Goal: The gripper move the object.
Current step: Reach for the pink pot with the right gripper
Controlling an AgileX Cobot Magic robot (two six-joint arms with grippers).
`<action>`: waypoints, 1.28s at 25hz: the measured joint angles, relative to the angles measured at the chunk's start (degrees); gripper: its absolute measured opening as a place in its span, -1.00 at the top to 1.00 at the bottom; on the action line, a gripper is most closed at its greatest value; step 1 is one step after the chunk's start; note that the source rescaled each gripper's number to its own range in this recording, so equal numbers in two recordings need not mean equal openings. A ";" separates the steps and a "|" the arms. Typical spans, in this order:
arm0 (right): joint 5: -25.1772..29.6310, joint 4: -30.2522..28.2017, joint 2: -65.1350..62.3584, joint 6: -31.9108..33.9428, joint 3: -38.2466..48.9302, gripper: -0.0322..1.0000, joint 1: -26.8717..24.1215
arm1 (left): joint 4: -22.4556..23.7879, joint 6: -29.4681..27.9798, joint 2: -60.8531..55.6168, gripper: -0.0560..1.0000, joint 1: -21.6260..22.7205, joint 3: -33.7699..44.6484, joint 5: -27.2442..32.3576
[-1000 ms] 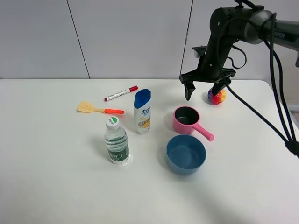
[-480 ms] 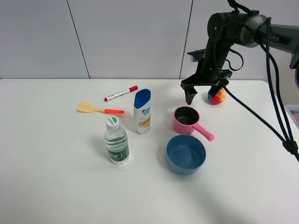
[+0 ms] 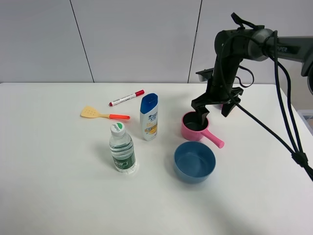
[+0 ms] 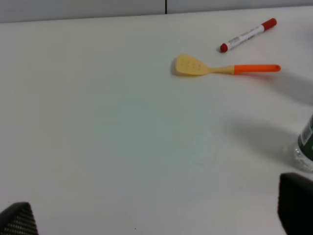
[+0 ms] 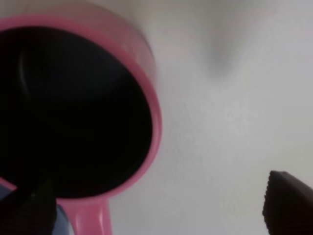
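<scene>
The pink toy saucepan [image 3: 189,132] stands on the white table [image 3: 58,186], its short handle [image 3: 215,139] pointing to the front right. My right gripper [image 3: 214,113] is open and low over the pan's far right rim, one finger inside the dark bowl and the other outside. In the right wrist view the pink rim [image 5: 149,93] and dark inside fill the left half of the frame, with the gripper [image 5: 159,208] open astride the rim. My left gripper [image 4: 156,218] is open and empty over bare table; it does not show in the exterior view.
A blue bowl [image 3: 194,161] sits just in front of the pan. A shampoo bottle [image 3: 149,116], water bottle [image 3: 122,148], yellow spatula [image 3: 103,114] and red marker [image 3: 126,97] lie left of it. The spatula [image 4: 225,67] and marker [image 4: 248,35] also show in the left wrist view.
My right gripper has come down and forward from above the table's far side to the pan, and one finger now dips inside it. The colourful ball behind it is now hidden.
</scene>
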 joint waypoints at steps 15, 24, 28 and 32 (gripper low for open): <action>-7.31 0.05 4.62 -0.30 0.00 -0.90 0.00 | 0.00 0.00 0.00 -1.00 0.00 0.00 0.00; -9.37 0.11 6.57 -0.30 0.11 -0.55 0.00 | 0.00 0.00 0.00 -1.00 0.00 0.00 0.00; -9.37 0.11 6.58 -0.30 0.11 -0.03 0.00 | 0.00 0.00 0.00 -1.00 0.00 0.00 0.00; -9.32 0.11 6.58 -0.30 0.11 0.55 0.00 | 0.00 0.00 0.00 -1.00 0.00 0.00 0.00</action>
